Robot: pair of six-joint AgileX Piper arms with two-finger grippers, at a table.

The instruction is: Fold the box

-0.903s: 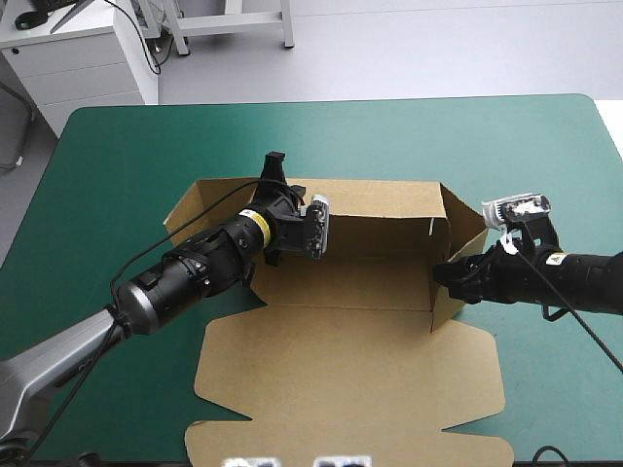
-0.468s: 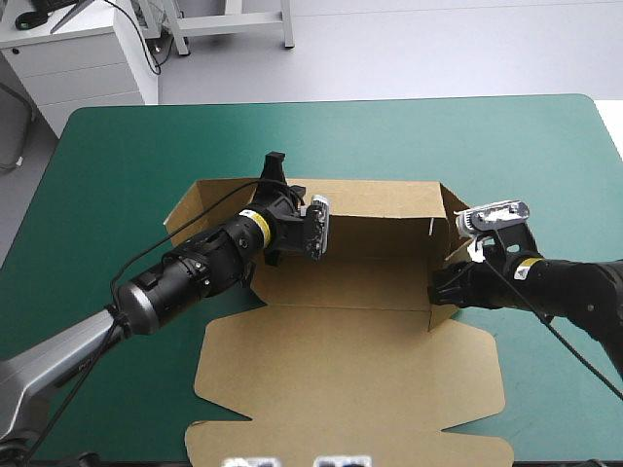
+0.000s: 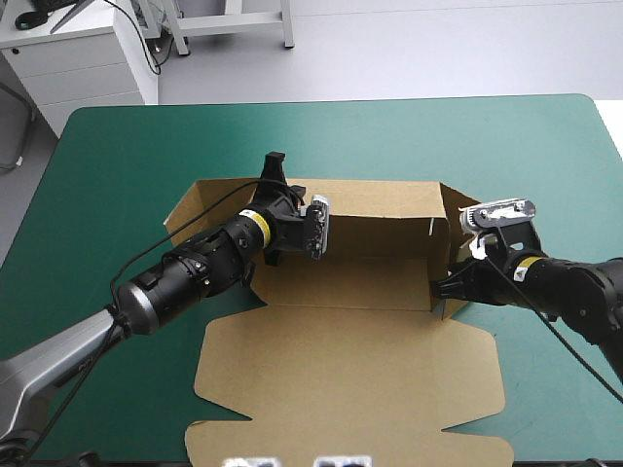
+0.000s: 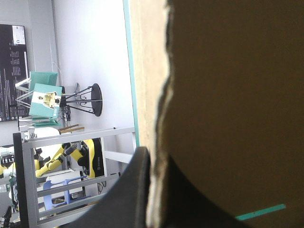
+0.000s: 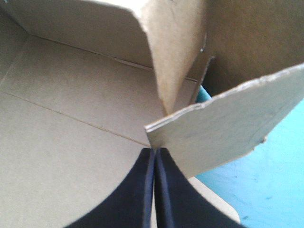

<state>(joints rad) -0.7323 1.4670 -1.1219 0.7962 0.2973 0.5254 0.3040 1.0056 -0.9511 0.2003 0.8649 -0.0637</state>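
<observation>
The brown box (image 3: 350,282) sat in the middle of the teal-green tabletop (image 3: 146,146), half built. Its far wall (image 3: 380,199) stood upright and its wide lid (image 3: 350,379) lay flat toward the near edge. And there was the left end effector (image 3: 275,173), up at the far wall's top edge close to the left corner, clamped onto the board. In the left wrist view the sheet's raw edge ran between its two black fingers (image 4: 137,190), one on each side, squeezing the wall.

Over on the right, the end flap (image 3: 453,209) stood raised and angled outward at the box's right end. The right end effector (image 3: 438,288) was up at that flap's upper corner, well above the floor of the box. Its fingers were clenched together into one point (image 5: 154,154). The tip touched the flap's (image 5: 223,133) ragged upper corner, with no board showing between the fingers. Behind the flap a sliver of teal-green cover showed through the gap.
</observation>
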